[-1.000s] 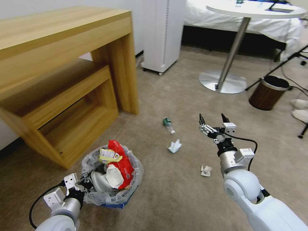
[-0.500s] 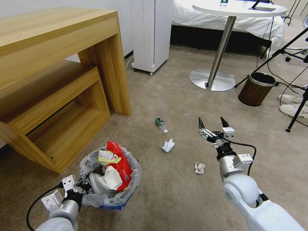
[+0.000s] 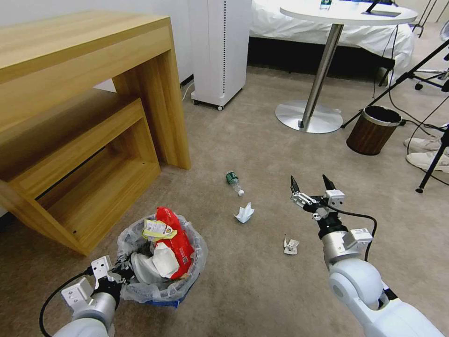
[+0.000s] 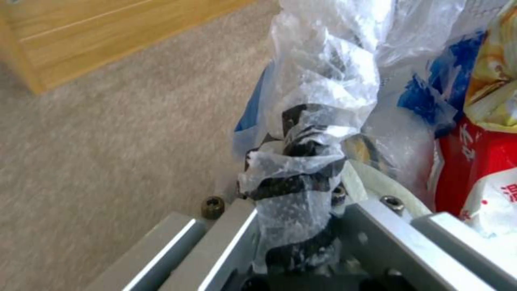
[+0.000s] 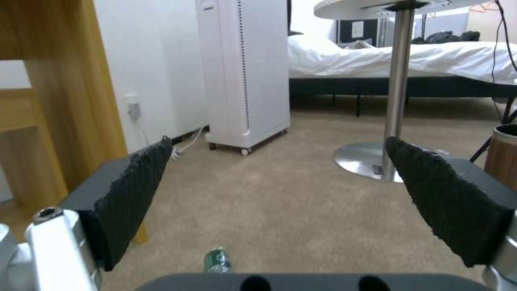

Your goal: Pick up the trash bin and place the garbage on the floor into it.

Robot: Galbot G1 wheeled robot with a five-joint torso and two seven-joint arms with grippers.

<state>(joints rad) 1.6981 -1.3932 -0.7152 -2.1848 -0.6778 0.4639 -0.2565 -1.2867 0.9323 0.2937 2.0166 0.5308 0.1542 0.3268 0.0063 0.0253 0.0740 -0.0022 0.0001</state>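
my left gripper (image 3: 118, 277) clamped on the bagged rim of the trash bin (image 3: 161, 290) down by the wooden bench (image 3: 89, 154), right gripper (image 3: 310, 183) fingers spread wide above the carpet, bottle (image 3: 233, 180) and crumpled paper (image 3: 244, 213) lying just ahead

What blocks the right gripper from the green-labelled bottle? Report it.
Nothing visible. The right gripper, open, hangs above bare carpet, and the bottle lies apart to its left. The crumpled paper lies nearer the robot, off that line. The left gripper holds the trash bin.

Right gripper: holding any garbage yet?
No. The right gripper is open and empty above the carpet, with the bottle lying ahead of it.
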